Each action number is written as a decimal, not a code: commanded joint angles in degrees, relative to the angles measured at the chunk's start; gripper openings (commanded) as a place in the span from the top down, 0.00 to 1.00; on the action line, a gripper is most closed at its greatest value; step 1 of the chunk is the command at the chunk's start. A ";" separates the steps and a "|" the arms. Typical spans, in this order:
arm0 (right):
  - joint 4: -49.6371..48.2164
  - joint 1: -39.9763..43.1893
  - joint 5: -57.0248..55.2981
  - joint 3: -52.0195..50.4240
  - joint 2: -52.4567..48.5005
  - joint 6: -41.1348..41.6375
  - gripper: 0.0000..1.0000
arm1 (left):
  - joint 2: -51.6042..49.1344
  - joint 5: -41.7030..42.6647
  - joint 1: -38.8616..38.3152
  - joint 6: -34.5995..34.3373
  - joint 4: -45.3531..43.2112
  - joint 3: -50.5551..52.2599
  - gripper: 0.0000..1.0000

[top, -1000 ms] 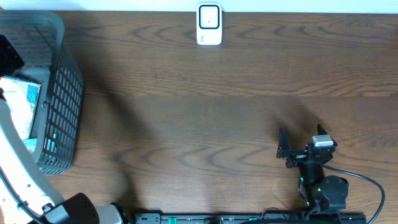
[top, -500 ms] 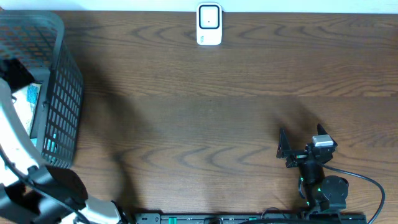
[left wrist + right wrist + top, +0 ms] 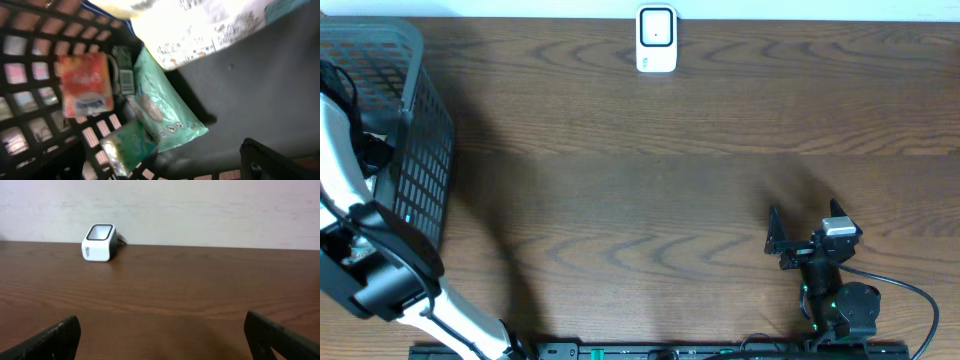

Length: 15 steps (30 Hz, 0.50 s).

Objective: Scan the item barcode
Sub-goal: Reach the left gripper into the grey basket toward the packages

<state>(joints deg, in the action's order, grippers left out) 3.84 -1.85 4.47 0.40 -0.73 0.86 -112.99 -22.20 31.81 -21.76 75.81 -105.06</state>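
A dark mesh basket point(image 3: 425, 140) stands at the table's left edge. My left arm point(image 3: 342, 165) reaches down into it. In the left wrist view the basket holds a red packet point(image 3: 85, 85), a green pouch point(image 3: 167, 112), a smaller green and gold pack point(image 3: 130, 147) and a white printed pack point(image 3: 200, 27). My left gripper point(image 3: 165, 167) hangs open well above the green packs and holds nothing. The white barcode scanner point(image 3: 657, 40) stands at the far middle of the table, also seen as the scanner point(image 3: 100, 242) from the right wrist. My right gripper point(image 3: 804, 226) rests open near the front right.
The basket's mesh wall point(image 3: 30, 60) closes in on the left gripper's left and lower sides. Bare wooden table point(image 3: 640, 200) stretches between basket, scanner and right arm. A black cable point(image 3: 910, 290) loops by the right arm's base.
My left arm has swung further over and down into the basket, covering the packs in the overhead view. The right arm has not moved.
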 commanded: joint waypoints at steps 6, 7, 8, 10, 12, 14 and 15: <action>0.22 -0.46 0.37 -0.07 0.24 0.37 0.01 | -8.59 2.19 0.17 -6.75 2.16 1.22 0.02; 0.22 -0.46 0.37 -0.07 0.24 0.37 0.01 | -9.31 2.19 0.17 -8.02 1.97 1.86 0.03; 0.22 -0.46 0.37 -0.07 0.24 0.37 0.01 | -9.94 2.19 0.17 -9.25 1.70 2.54 0.03; 0.22 -0.46 0.37 -0.07 0.24 0.37 0.01 | -11.02 2.19 0.17 -10.54 1.22 3.67 0.03; 0.22 -0.46 0.37 -0.07 0.24 0.37 0.01 | -11.47 2.19 0.15 -10.51 0.09 4.96 0.02; 0.22 -0.46 0.37 -0.07 0.24 0.37 0.01 | -11.47 2.16 0.17 -10.51 -1.27 6.56 0.02; 0.22 -0.46 0.37 -0.07 0.24 0.37 0.01 | -11.47 2.14 0.17 -10.51 -1.60 7.02 0.02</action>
<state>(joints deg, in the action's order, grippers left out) 3.84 -1.87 4.47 0.40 -0.73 0.89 -123.94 -19.73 31.81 -30.15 74.83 -99.53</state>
